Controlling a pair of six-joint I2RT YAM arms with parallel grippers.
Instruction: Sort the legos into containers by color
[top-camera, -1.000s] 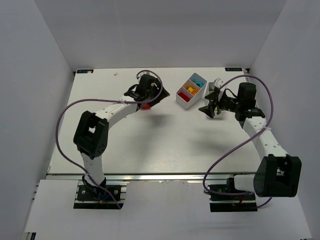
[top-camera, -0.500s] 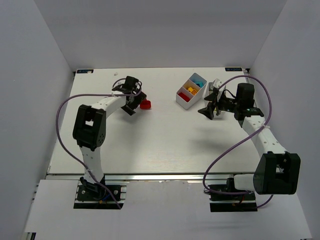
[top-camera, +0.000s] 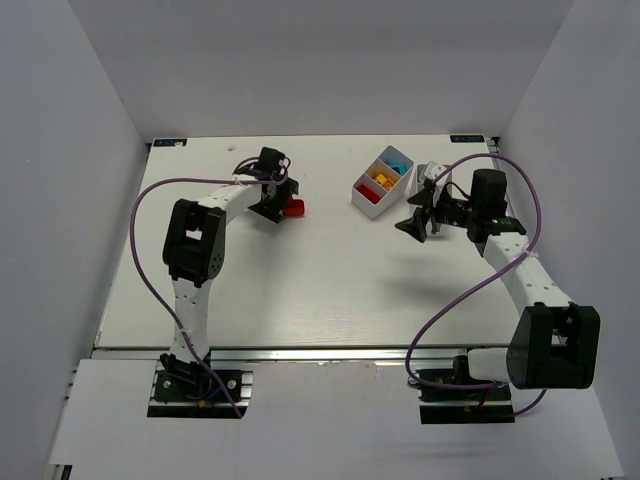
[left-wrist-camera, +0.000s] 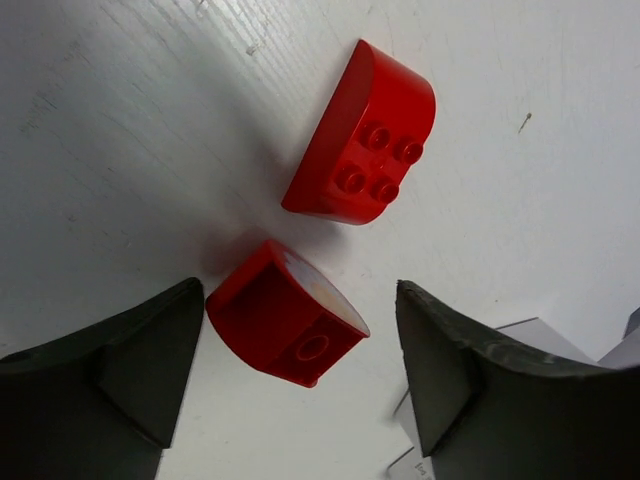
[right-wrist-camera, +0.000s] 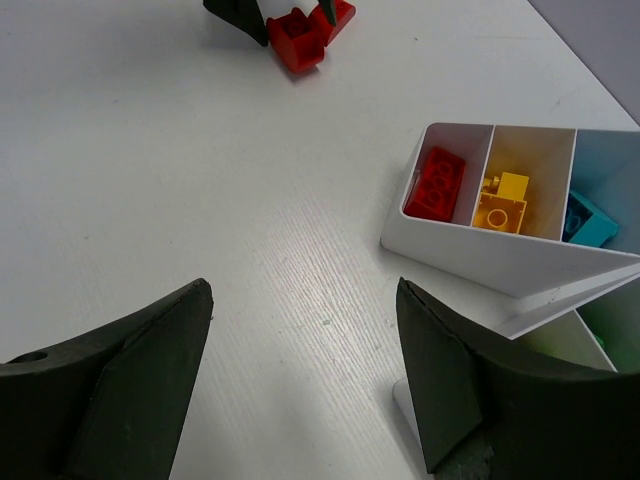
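Far lego (left-wrist-camera: 362, 135) studs-up; near lego (left-wrist-camera: 285, 325) tipped, hollow showing.

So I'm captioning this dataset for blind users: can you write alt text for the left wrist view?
The open left gripper hangs over a white table with a tipped red Lego brick, hollow underside showing, between its dark fingers. A second red brick, round-sided with four studs, lies just beyond.

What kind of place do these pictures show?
Probably a robotics lab test cell: a white table boxed in by plain walls, a left arm and right arm bolted at its near edge, and a divided tray holding toy bricks.
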